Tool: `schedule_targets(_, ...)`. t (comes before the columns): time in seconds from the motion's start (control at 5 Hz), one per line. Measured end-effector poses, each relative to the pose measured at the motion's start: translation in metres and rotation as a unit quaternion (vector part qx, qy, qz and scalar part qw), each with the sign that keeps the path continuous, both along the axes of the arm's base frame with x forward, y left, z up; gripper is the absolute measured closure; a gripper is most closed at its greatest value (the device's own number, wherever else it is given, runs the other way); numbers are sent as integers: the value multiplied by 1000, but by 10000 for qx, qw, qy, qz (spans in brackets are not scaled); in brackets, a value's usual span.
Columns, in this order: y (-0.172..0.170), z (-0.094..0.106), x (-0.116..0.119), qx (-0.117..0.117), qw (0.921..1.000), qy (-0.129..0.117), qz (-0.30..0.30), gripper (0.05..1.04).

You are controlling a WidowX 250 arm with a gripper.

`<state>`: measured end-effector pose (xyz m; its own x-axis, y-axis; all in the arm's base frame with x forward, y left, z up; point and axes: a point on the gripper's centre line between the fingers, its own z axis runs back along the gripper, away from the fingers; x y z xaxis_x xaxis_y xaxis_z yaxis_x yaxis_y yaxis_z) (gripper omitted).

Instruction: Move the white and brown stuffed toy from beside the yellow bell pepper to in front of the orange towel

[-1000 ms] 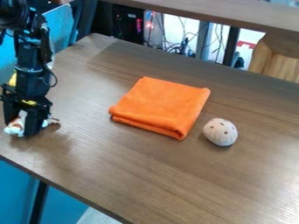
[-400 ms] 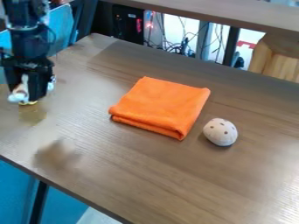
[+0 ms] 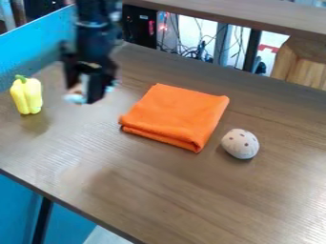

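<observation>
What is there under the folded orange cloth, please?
The folded orange cloth lies on the brown wooden tabletop, which shows all around it. The wood directly beneath is covered, so I cannot tell whether anything is hidden there.

The tool (image 3: 87,93) is motion-blurred, and so is the small white-and-orange object (image 3: 75,98) it holds, partly hidden and too unclear to identify. The arm (image 3: 96,21), cut off at the top, covers the desk's (image 3: 191,195) far left corner. The desk's right end is out of view.
</observation>
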<state>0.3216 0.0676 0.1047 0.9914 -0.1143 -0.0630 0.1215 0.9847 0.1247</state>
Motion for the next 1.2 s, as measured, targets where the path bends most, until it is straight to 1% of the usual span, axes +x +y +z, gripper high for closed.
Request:
schedule_targets(0.2,-48,-4,0,-19,9954,195,-937,440)
schedule_targets(0.4,-60,-19,-15,-77,9867,503,-1541,440)
schedule_targets(0.6,-57,-31,-43,-20,9808,685,-1826,440)
schedule_targets(0.8,-75,-61,-66,303,9765,868,-1950,440)
schedule_targets(1.0,-86,-85,-66,293,9716,998,-2125,441)
schedule_targets(1.2,-86,-89,-59,344,9699,973,-2207,441)
